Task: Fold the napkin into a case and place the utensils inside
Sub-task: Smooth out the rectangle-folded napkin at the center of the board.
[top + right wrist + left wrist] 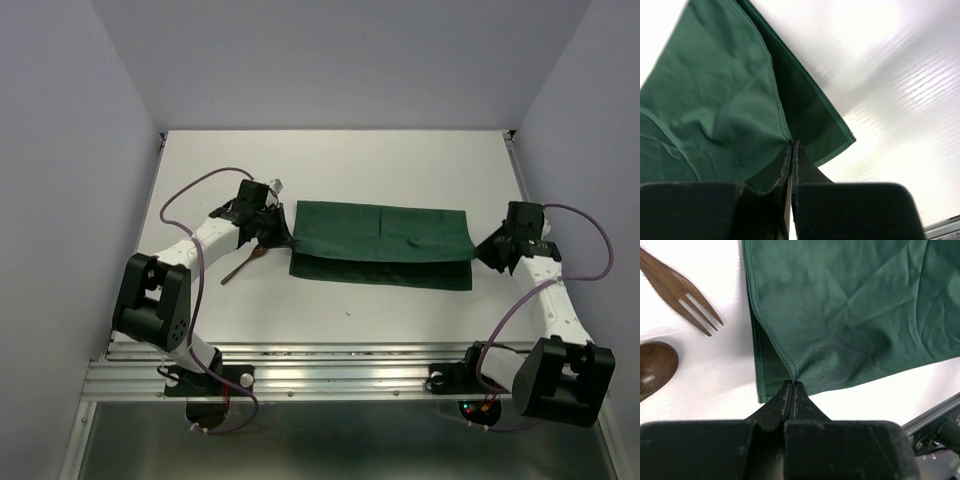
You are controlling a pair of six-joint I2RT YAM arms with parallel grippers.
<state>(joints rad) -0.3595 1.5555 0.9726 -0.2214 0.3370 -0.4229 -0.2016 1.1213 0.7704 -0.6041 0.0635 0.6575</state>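
Left pincer (791,384) clamped on napkin (850,305) corner, right pincer (793,145) — opposite corner

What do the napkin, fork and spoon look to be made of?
The napkin: woven cloth, matte dark green; fine ribbed weave, creases and stitched hem show. The fork: wood, matte brown, grain lines visible. The spoon: likely wood too, darker reddish-brown, slight sheen.

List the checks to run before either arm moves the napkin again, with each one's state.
1. Left tool shut on napkin corner: ok.
2. Right tool shut on the opposite corner: ok.
3. Fork and spoon off the napkin: ok, both lie beside it.
4. Layers lined up: not ok, lower layer shows past the upper.
5. Spoon free of left arm: cannot tell, the arm hides part of it from above.
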